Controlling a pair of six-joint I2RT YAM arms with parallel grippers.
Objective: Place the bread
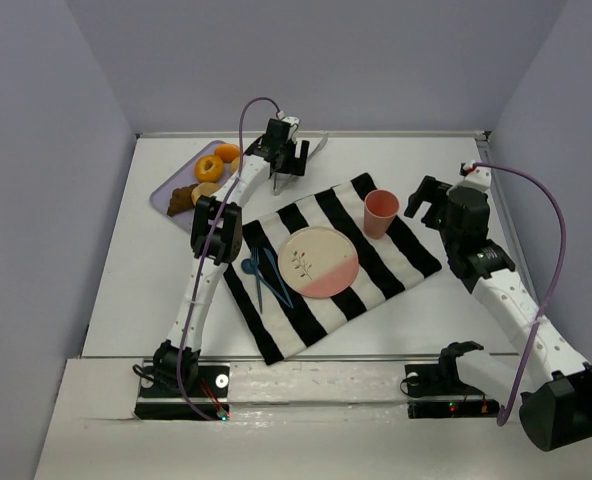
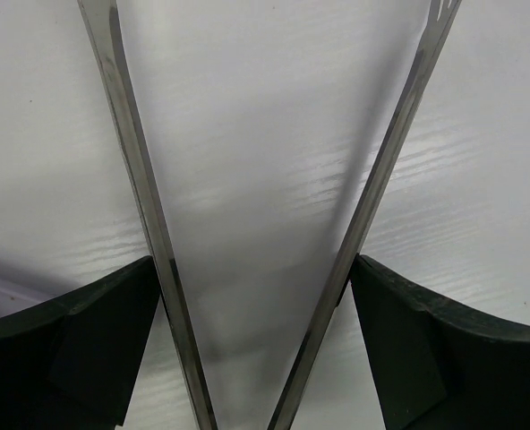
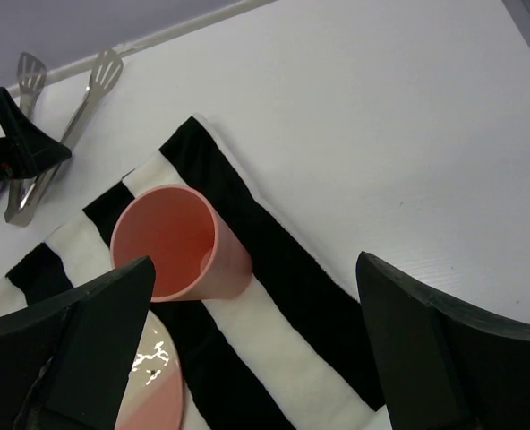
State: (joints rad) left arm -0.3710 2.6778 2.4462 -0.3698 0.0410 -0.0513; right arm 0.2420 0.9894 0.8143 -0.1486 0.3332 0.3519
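Observation:
The bread, a pale tan ring (image 1: 207, 189), lies on the lilac tray (image 1: 163, 196) at the back left, partly hidden behind my left arm. My left gripper (image 1: 286, 168) is over bare table to the right of the tray, apart from the bread. In its wrist view (image 2: 252, 269) it is open around metal tongs (image 2: 140, 179), whose two arms spread open over white table. The tongs also show in the right wrist view (image 3: 77, 112). My right gripper (image 1: 426, 200) (image 3: 254, 264) is open and empty, just right of the pink cup (image 3: 171, 242).
A pink-and-cream plate (image 1: 319, 262) and the pink cup (image 1: 380, 212) sit on a black-and-white striped cloth (image 1: 376, 275). Blue utensils (image 1: 261, 272) lie left of the plate. The tray also holds an orange glazed donut (image 1: 209, 167), a bun (image 1: 226, 152) and brown pastries (image 1: 183, 197).

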